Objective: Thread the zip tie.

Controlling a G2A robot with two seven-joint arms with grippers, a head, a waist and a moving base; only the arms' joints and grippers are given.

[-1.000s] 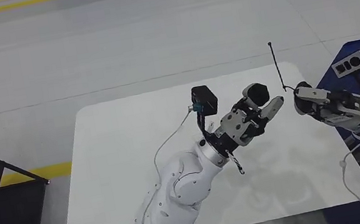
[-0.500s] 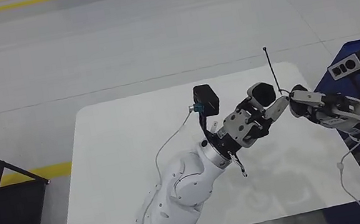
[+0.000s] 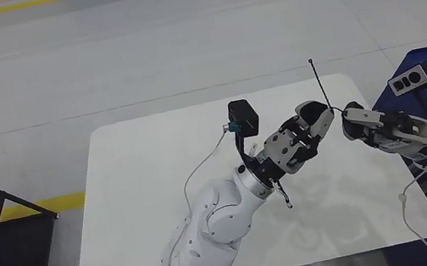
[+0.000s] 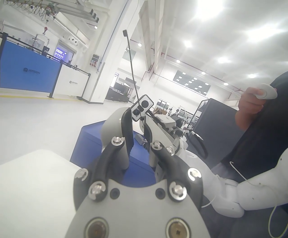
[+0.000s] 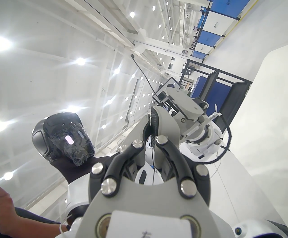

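While the right hand (image 5: 150, 119) clamps the zip tie (image 4: 131, 67) low down, the left hand (image 4: 137, 120) is closing around it. Contact there is unclear.

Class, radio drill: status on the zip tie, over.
Left gripper nearly shut, close to zip tie. Right gripper shut on it, free end up. Nothing in the way.

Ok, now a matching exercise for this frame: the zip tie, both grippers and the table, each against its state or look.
Things:
1. zip tie
2. left gripper
3. right gripper
4. table

States:
A. nearly shut, still closing
B. white, with rounded corners
C. thin and black, sticking out of a gripper
D. shut on the zip tie

Pairs: 1-C, 2-A, 3-D, 4-B
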